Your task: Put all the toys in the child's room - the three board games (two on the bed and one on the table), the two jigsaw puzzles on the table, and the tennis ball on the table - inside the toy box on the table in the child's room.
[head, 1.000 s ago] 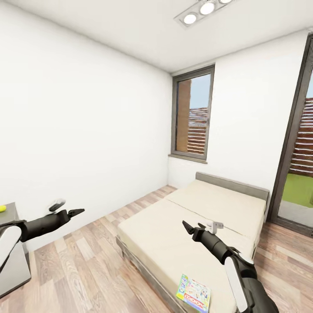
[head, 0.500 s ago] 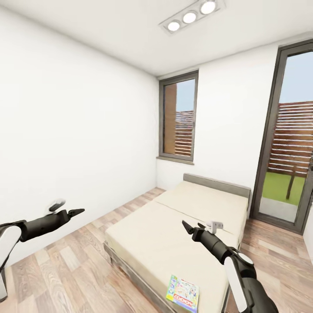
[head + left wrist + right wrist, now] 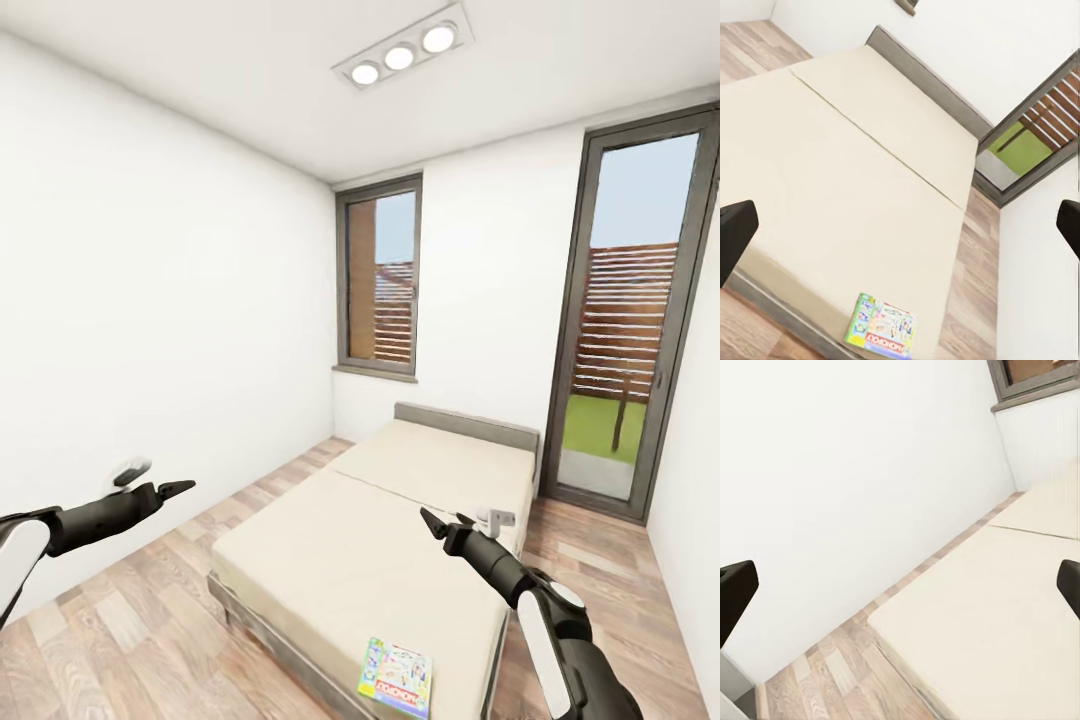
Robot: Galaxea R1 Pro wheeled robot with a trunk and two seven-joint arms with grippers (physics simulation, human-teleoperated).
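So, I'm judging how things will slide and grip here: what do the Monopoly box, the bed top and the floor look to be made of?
Monopoly box: likely printed card, flat, thin, smooth colourful artwork. Bed top: looks like matte cream fabric or foam, uniform with one seam line, no sheen. Floor: wood-look planks, visible grain and board joints, faintly satin; real wood or laminate can't be told.

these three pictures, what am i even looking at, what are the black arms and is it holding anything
A simulated two-armed robot in a bedroom. The wide picture comes from its head camera: the left gripper and right gripper reach forward, both open and empty. The other two pictures come from cameras on each wrist; the dark shapes at their edges are the gripper fingers. Ahead is the bed, a cream mattress. One Monopoly board game lies flat near its closest corner, also seen from the left wrist. The right wrist camera looks over the mattress, the wooden floor and a white wall.
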